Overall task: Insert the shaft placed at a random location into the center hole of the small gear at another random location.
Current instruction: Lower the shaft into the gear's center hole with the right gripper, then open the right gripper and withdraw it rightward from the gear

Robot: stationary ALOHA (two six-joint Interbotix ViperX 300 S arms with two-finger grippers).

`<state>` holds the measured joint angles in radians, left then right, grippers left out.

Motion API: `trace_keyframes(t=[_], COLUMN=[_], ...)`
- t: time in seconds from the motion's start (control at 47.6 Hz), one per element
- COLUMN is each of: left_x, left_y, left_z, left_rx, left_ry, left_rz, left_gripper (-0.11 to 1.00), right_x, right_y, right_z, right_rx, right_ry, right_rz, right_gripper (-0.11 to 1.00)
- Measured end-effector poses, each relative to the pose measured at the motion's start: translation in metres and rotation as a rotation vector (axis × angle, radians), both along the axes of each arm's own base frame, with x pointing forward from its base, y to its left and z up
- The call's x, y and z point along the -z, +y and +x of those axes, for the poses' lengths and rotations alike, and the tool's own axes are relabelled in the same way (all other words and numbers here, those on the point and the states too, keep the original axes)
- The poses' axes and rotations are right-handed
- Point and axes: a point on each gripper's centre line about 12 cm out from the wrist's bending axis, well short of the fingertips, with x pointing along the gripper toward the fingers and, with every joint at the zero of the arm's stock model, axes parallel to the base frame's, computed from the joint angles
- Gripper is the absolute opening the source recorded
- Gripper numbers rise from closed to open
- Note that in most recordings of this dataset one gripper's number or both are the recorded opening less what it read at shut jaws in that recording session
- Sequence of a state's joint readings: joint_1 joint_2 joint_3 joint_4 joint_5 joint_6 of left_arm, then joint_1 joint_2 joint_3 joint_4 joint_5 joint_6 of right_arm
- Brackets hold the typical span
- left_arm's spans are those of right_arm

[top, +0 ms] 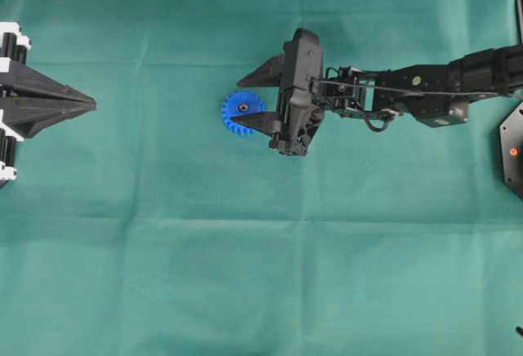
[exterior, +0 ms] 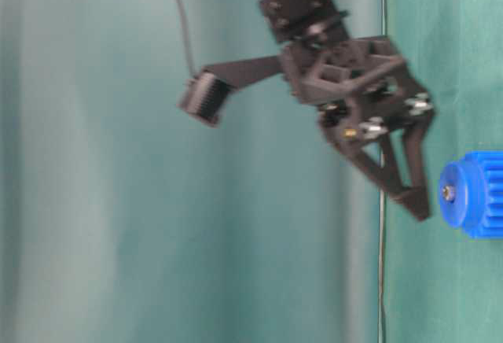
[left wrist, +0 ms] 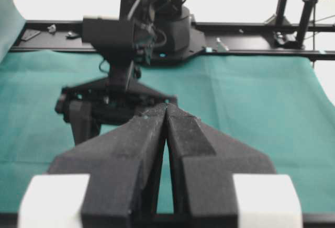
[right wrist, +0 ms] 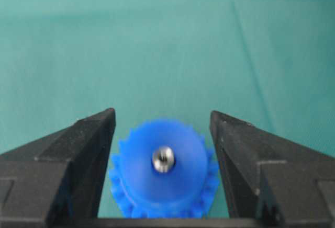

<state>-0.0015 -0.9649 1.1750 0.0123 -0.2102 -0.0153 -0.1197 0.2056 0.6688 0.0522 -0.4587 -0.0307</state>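
Covering the whole table, green cloth (top: 245, 274) — small gear (right wrist: 162, 175) holds the shaft (right wrist: 163, 159); right jaws released, left clenched.

You are looking at a laboratory robot test bench. A green cloth (top: 245, 274) covers the whole work surface. A black mounting rail (left wrist: 251, 26) runs along the far edge, carrying an arm base (left wrist: 172, 29). Tripod stands (left wrist: 298, 8) rise behind the rail against a plain white background.

No readable text, label, brand, number or sign shows in any view.
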Motion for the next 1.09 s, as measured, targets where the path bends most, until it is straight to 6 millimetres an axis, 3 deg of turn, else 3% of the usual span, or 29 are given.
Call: trace_keyframes(t=[0.231, 0.462, 1.093], left_x=[0.000, 0.000, 0.000], left_y=[0.000, 0.000, 0.000], left_z=[0.000, 0.000, 0.000], left_rx=[0.000, 0.000, 0.000], left_ry=[0.000, 0.000, 0.000], left_rz=[-0.002, -0.002, -0.002], left_gripper=[0.00, 0.00, 0.00], right_x=[-0.019, -0.016, -0.039], right_y=[0.001, 0.001, 0.009], right_z=[-0.003, -0.008, -0.066], right_rx=[-0.005, -0.002, -0.004], right_ry=[-0.018, -0.006, -0.031], right_rz=[-0.003, 0.000, -0.003], right_gripper=[0.70, 0.71, 0.71])
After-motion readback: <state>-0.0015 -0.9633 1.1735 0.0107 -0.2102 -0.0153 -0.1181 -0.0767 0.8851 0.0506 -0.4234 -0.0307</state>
